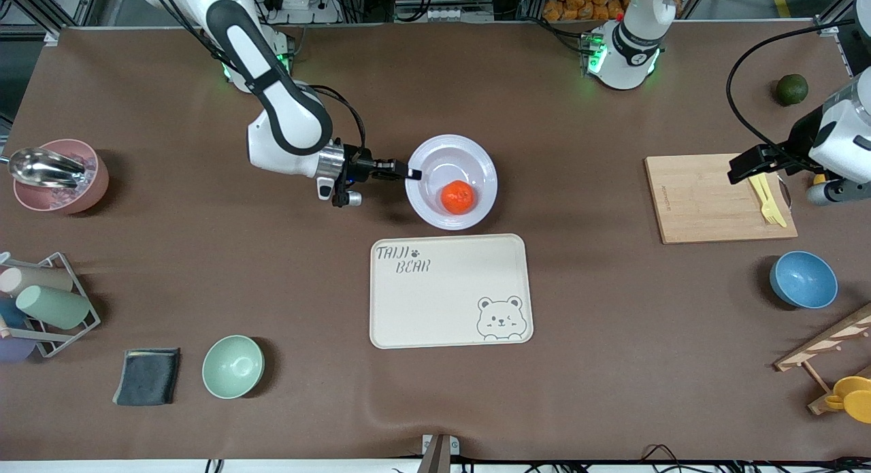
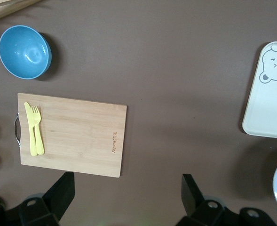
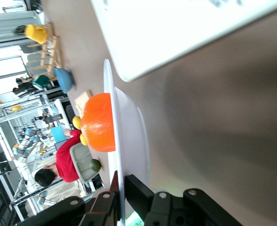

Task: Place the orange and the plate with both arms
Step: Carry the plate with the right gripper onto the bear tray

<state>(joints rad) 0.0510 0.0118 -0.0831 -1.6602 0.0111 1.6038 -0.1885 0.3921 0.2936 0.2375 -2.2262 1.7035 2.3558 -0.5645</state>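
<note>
The orange (image 1: 457,197) lies in the pale plate (image 1: 476,156), which is farther from the front camera than the cream bear-print tray (image 1: 450,290). My right gripper (image 1: 412,173) is shut on the plate's rim at the edge toward the right arm's end. In the right wrist view the fingers (image 3: 140,190) pinch the rim (image 3: 109,117) edge-on, with the orange (image 3: 98,122) in the plate. My left gripper (image 1: 742,165) is open and empty over the wooden cutting board (image 1: 708,201). In the left wrist view its fingers (image 2: 58,190) spread over bare table beside the board (image 2: 77,136).
A yellow fork and knife (image 1: 767,199) lie on the board. A blue bowl (image 1: 803,280), dark green fruit (image 1: 792,89) and wooden rack (image 1: 827,357) sit at the left arm's end. A pink bowl with scoop (image 1: 58,175), cup rack (image 1: 41,303), green bowl (image 1: 233,367) and dark cloth (image 1: 148,376) sit at the right arm's end.
</note>
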